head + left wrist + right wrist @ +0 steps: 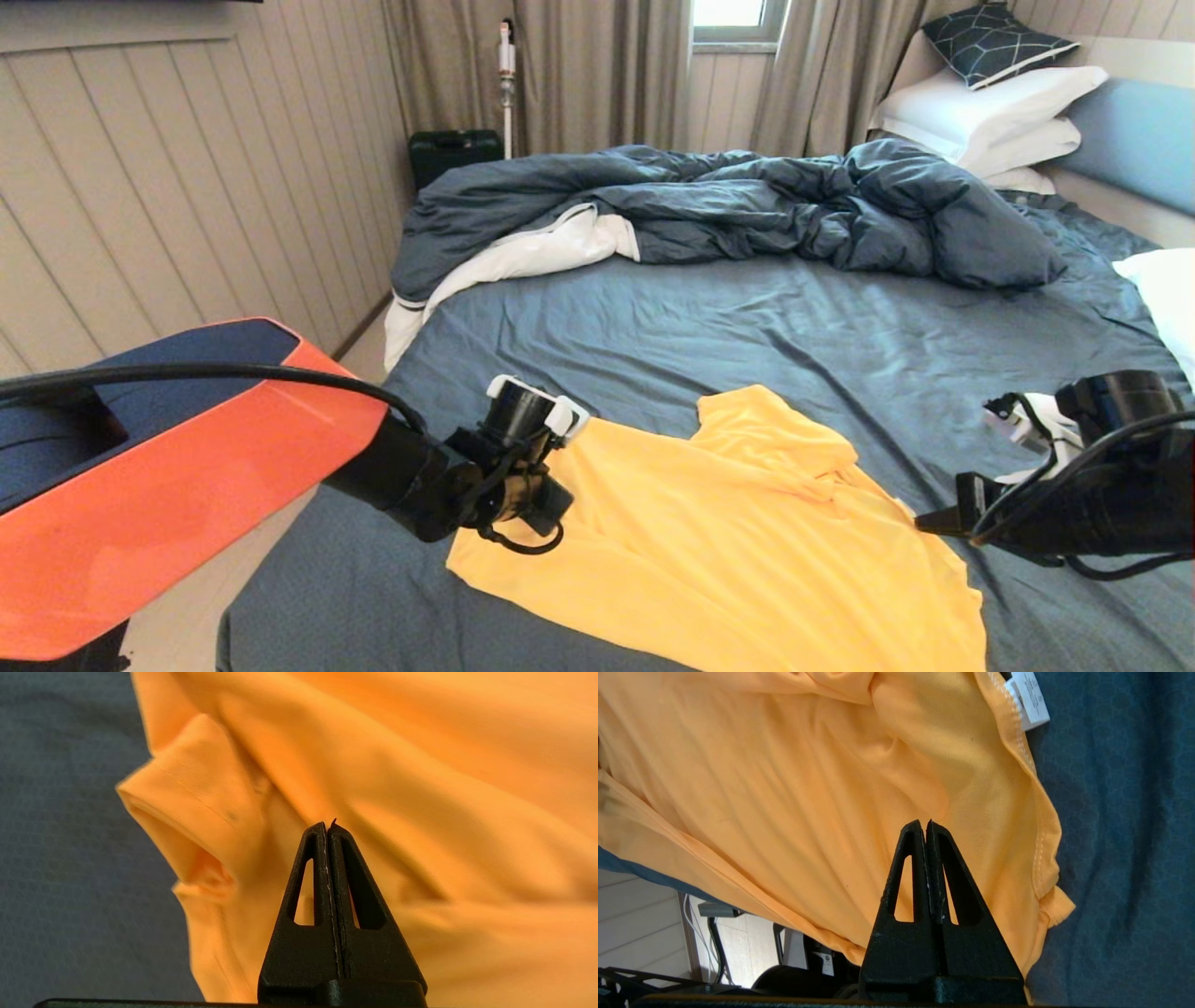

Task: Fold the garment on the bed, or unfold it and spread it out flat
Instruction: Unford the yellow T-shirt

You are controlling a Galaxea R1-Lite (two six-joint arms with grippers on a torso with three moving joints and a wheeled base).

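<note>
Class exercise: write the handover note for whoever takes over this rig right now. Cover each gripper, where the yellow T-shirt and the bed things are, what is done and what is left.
Left gripper: shut, holding the T-shirt's left side near a sleeve.
Right gripper: shut, holding the shirt's right edge.
T-shirt: on the bed near its front edge, rumpled, partly doubled over.
Duvet is bunched farther back, pillows at the headboard.
Done: neither a neat fold nor a flat spread.
Left: flatten or fold.
</note>
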